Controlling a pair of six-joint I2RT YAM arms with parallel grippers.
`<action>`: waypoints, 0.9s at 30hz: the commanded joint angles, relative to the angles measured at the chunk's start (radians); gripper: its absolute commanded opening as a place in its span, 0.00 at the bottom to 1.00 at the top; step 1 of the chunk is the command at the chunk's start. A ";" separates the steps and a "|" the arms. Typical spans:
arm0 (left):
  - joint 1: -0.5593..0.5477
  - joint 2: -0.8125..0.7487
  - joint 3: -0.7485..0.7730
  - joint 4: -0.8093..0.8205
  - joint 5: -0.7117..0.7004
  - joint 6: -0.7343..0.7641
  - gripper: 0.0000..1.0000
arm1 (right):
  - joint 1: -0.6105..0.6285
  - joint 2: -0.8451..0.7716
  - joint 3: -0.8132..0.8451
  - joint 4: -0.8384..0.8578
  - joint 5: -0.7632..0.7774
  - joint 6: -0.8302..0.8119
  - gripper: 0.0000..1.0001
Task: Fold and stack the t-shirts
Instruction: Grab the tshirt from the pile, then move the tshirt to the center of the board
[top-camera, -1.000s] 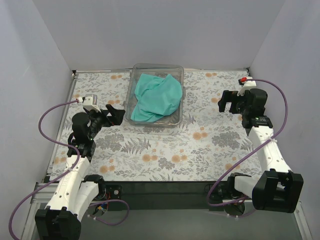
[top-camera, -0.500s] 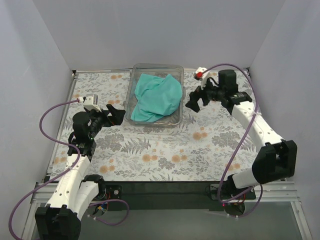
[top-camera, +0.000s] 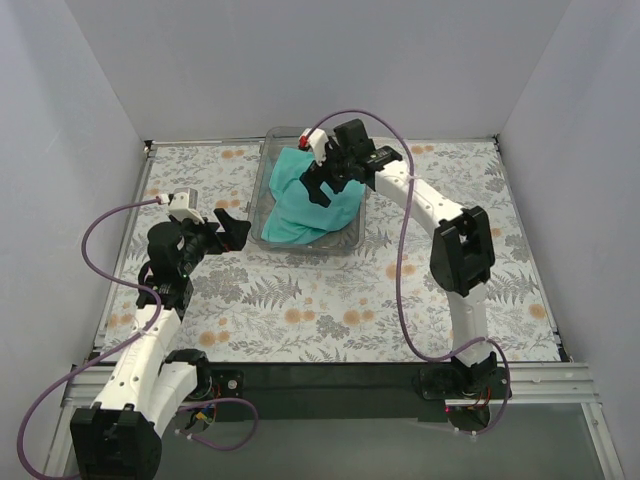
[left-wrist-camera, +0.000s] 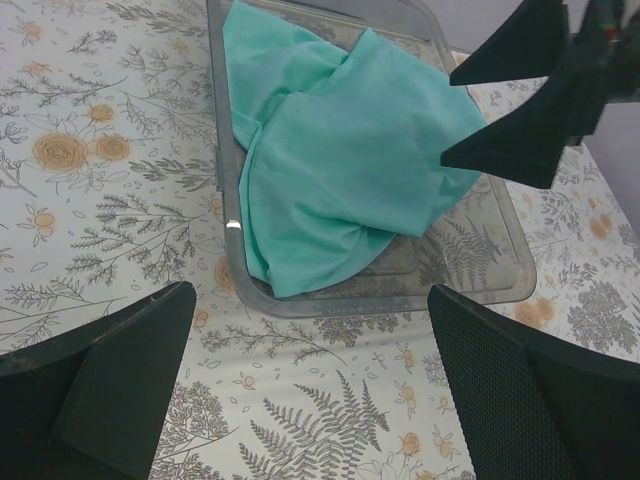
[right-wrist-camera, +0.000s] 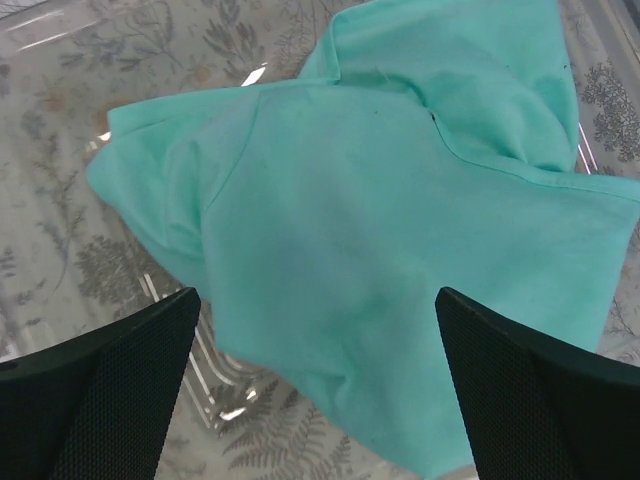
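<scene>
The right gripper (top-camera: 316, 188) hovers directly over the teal t-shirt (top-camera: 293, 218), jaws spread wide and nothing between them. The shirt lies bunched in the clear plastic tray (left-wrist-camera: 480, 290) at the far middle of the floral table (top-camera: 330, 300). This looks like the reach for the pick, and the way to do it well is to come straight down on a raised ridge of cloth near the middle of the heap. It should pinch only fabric and keep the fingertips off the tray's wall. The lift then wants to go high enough that the trailing cloth clears the rim before it swings toward open tabletop. The left gripper (top-camera: 234, 227) waits just beside the tray's left side, also wide open and empty, well placed to catch a second corner. As for the tray, it holds this one shirt and nothing else that shows. The near-left fold presses up at the rim but does not spill over.
</scene>
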 joint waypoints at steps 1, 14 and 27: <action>0.004 0.011 0.017 -0.006 -0.008 0.021 0.95 | 0.029 0.089 0.110 -0.070 0.154 -0.004 0.89; 0.003 0.017 0.020 -0.003 0.007 0.014 0.94 | 0.057 0.253 0.167 -0.072 0.374 -0.015 0.32; 0.003 0.015 0.014 -0.003 -0.002 0.018 0.94 | -0.012 -0.156 0.306 0.049 0.317 -0.024 0.01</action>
